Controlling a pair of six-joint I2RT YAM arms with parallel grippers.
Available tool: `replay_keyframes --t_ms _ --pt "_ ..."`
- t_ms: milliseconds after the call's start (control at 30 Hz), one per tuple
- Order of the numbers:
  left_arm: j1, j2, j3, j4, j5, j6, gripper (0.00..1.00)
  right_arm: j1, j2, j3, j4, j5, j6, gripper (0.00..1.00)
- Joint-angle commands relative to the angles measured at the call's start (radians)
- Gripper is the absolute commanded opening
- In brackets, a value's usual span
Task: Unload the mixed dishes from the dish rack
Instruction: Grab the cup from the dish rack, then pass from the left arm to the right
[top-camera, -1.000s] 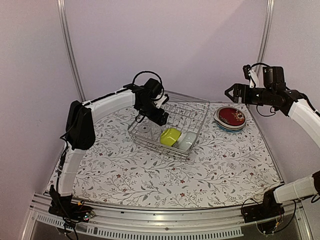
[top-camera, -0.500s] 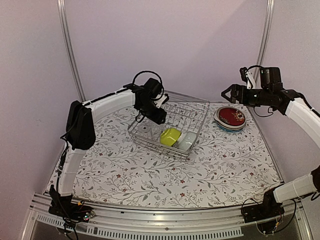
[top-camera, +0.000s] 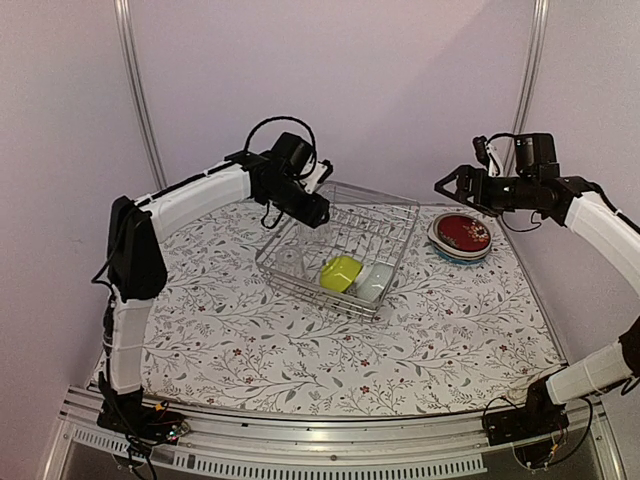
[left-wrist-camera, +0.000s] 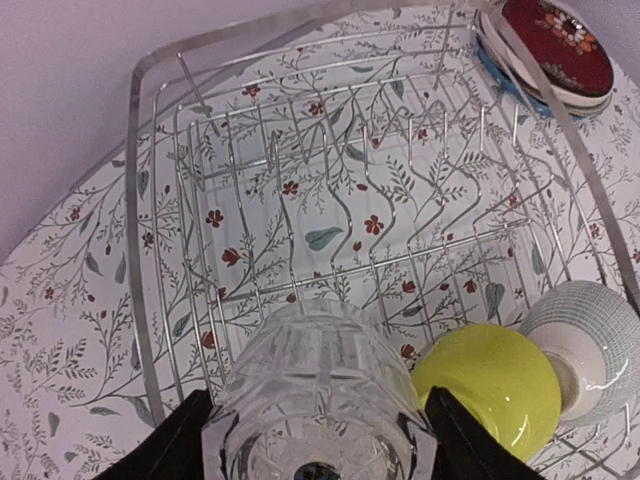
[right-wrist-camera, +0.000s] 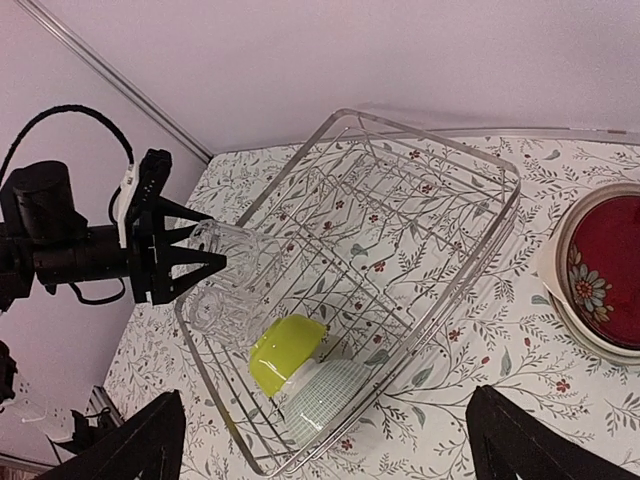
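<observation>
The silver wire dish rack (top-camera: 403, 213) stands at the back middle of the table. My left gripper (top-camera: 316, 211) is shut on a clear glass (left-wrist-camera: 320, 385) and holds it above the rack's left end; the glass also shows in the right wrist view (right-wrist-camera: 235, 245). A second clear glass (right-wrist-camera: 213, 312) lies in the rack below it. A yellow-green bowl (top-camera: 341, 272) and a pale bowl (top-camera: 373, 284) lie tipped at the rack's near end. A stack of plates (top-camera: 462, 236), dark red on top, sits right of the rack. My right gripper (top-camera: 446, 186) is open and empty, in the air left of the plates.
The rack's upright prongs (left-wrist-camera: 330, 160) hold no plates. The floral tablecloth (top-camera: 330, 350) covers the table in front of the rack. Metal frame posts (top-camera: 140, 100) stand at the back corners, and purple walls close in the back and sides.
My left gripper has risen with the glass, up from the rack. My right gripper has drifted a little to the left, still open.
</observation>
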Motion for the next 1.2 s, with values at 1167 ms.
replay_keyframes --t_ms 1167 --pt "-0.130 -0.673 -0.596 0.852 0.408 -0.095 0.46 0.262 0.251 0.186 0.539 -0.486 0.497 0.77"
